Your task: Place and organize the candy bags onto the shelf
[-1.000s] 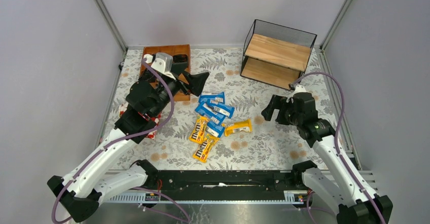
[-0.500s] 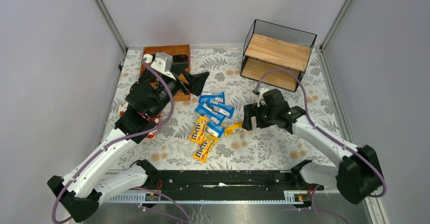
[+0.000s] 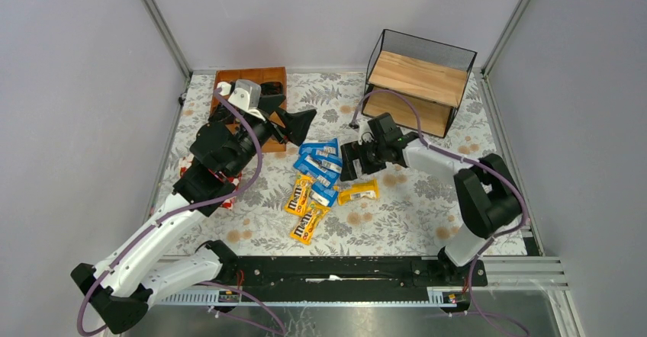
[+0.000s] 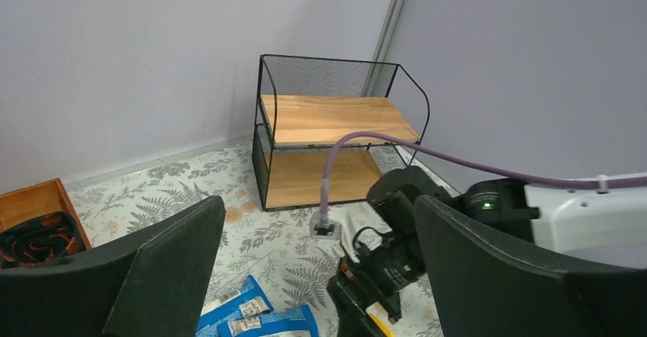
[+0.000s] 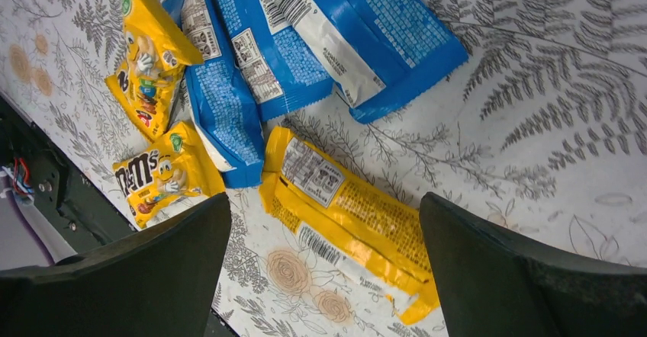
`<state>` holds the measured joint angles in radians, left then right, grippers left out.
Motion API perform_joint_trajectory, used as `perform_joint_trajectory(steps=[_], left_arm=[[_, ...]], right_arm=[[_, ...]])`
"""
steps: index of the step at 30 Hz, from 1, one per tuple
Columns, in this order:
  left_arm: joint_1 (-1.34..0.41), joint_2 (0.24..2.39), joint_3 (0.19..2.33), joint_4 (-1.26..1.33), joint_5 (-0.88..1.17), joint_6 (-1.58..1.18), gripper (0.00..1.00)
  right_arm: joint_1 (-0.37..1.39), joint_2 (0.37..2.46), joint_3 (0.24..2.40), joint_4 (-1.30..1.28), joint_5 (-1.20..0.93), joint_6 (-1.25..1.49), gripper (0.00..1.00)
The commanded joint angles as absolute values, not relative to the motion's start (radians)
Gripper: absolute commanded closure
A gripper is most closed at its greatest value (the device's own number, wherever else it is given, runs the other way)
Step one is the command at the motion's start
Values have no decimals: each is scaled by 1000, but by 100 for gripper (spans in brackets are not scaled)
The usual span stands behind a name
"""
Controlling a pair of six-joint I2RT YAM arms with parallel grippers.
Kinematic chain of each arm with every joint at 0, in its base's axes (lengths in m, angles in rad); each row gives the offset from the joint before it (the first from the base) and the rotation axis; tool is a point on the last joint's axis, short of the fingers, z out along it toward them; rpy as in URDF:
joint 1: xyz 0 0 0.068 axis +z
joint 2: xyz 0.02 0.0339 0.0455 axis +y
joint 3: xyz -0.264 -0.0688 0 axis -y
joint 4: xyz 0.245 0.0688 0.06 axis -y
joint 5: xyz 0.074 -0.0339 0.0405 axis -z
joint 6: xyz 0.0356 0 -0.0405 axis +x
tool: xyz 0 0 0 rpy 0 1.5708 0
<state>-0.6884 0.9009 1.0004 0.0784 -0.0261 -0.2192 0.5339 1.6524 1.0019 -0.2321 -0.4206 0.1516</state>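
Several candy bags lie in a heap mid-table: blue bags (image 3: 324, 160) and yellow M&M's bags (image 3: 299, 194), (image 3: 309, 223), (image 3: 358, 192). The shelf (image 3: 416, 81) stands at the back right, both boards bare; it also shows in the left wrist view (image 4: 336, 123). My right gripper (image 3: 349, 163) is open and low over the right edge of the heap. In the right wrist view my right gripper (image 5: 324, 276) straddles a face-down yellow bag (image 5: 351, 215), with blue bags (image 5: 336, 40) beyond it. My left gripper (image 3: 286, 112) is open, empty and raised left of the heap; in the left wrist view it (image 4: 320, 276) faces the shelf.
A brown wooden compartment tray (image 3: 248, 78) sits at the back left behind the left arm. A red-and-white cloth pouch (image 3: 221, 181) lies under the left arm. The right arm (image 4: 427, 230) stretches between the heap and the shelf. A black rail (image 3: 336, 268) runs along the near edge.
My right arm has swung left from the right side of the table to the candy heap, its gripper open throughout. The left arm and the bags have not moved.
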Motion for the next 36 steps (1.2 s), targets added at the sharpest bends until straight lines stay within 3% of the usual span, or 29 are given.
perform_joint_trajectory(steps=[1, 8, 16, 22, 28, 36], left_arm=[[-698, 902, 1000, 142, -14, -234, 1], [-699, 905, 1002, 144, -5, -245, 1], [-703, 900, 1003, 144, -5, -255, 1], [-703, 909, 1002, 144, -5, -263, 1], [-703, 913, 1003, 144, 22, -271, 1], [-704, 900, 1002, 143, 12, -264, 1]], right_arm=[[530, 1738, 1073, -264, -494, 105, 0], [512, 1742, 1019, -292, -528, 99, 0], [575, 1584, 829, -210, -536, 257, 0], [684, 1471, 742, -179, -271, 458, 0], [804, 1495, 816, -343, 63, 600, 0], [926, 1571, 927, -434, 242, 731, 0]])
